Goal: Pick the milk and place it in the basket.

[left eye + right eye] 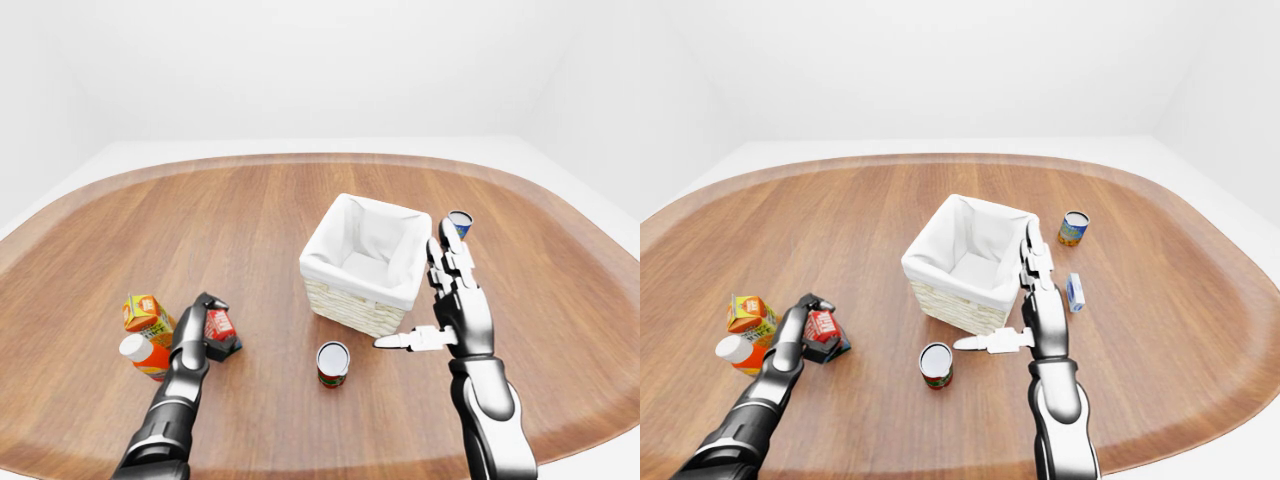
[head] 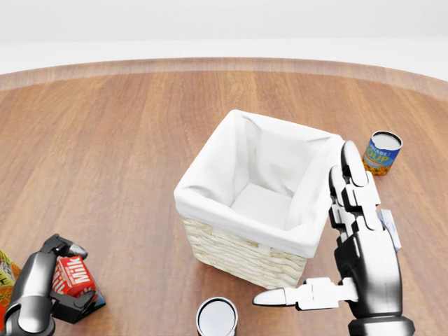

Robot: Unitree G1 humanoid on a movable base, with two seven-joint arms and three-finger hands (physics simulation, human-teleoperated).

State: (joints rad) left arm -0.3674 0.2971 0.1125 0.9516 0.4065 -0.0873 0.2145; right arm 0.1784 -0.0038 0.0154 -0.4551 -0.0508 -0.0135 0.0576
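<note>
The milk, a small red carton (image 2: 73,274), is at the lower left of the head view, just above the wooden table. My left hand (image 2: 81,277) is shut on it, with fingers over its top and under its base. It also shows in the left-eye view (image 1: 219,324). The wicker basket with a white cloth lining (image 2: 231,253) stands in the middle, open and empty inside. My right hand (image 2: 327,250) is open beside the basket's right wall, fingers (image 2: 350,175) pointing up, thumb out to the left, holding nothing.
An orange juice carton (image 1: 146,313) and an orange bottle with a white cap (image 1: 140,352) lie left of the milk. A red can (image 1: 333,362) stands below the basket. A blue soup can (image 2: 383,152) and a small blue-white box (image 1: 1075,291) are to the right.
</note>
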